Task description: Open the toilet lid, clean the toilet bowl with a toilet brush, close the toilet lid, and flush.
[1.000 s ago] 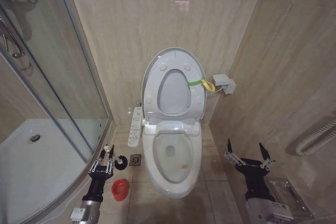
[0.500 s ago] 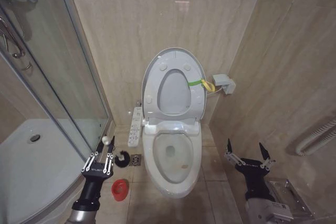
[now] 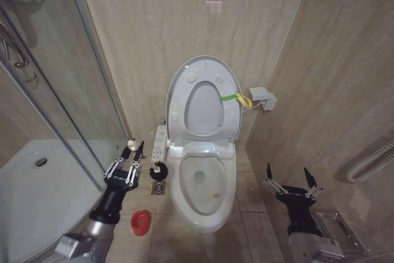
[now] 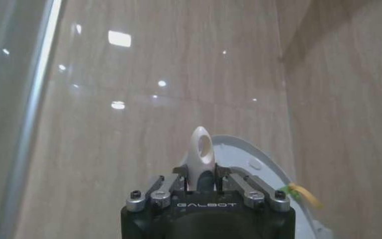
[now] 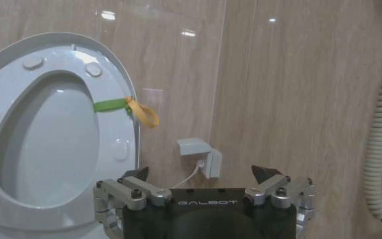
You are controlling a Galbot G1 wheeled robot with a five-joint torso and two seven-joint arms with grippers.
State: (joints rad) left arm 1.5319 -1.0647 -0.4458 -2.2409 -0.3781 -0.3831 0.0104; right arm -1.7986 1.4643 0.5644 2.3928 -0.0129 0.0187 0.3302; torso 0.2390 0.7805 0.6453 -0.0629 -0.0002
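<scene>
The toilet lid (image 3: 205, 109) stands upright against the wall, with a yellow-green strap (image 3: 241, 98) at its right edge. Below it the white toilet bowl (image 3: 200, 183) lies uncovered. My left gripper (image 3: 132, 152) is shut on the white handle of the toilet brush (image 3: 159, 170), whose dark head hangs in the air just left of the bowl's rim. In the left wrist view the handle's eyelet tip (image 4: 201, 147) sticks up between the closed fingers (image 4: 201, 177). The red holder cup (image 3: 141, 222) stands on the floor below. My right gripper (image 3: 290, 180) hangs open to the right of the bowl, facing the lid (image 5: 51, 129).
A glass shower screen (image 3: 61, 90) and white shower tray (image 3: 37, 195) close off the left. A control panel (image 3: 159, 149) and floor drain (image 3: 158, 188) sit left of the bowl. A wall box (image 3: 261, 98) and coiled hose (image 3: 369, 164) are on the right.
My left gripper has risen from beside the red cup and moved forward and toward the toilet, carrying the brush head up next to the bowl. The right arm has not moved.
</scene>
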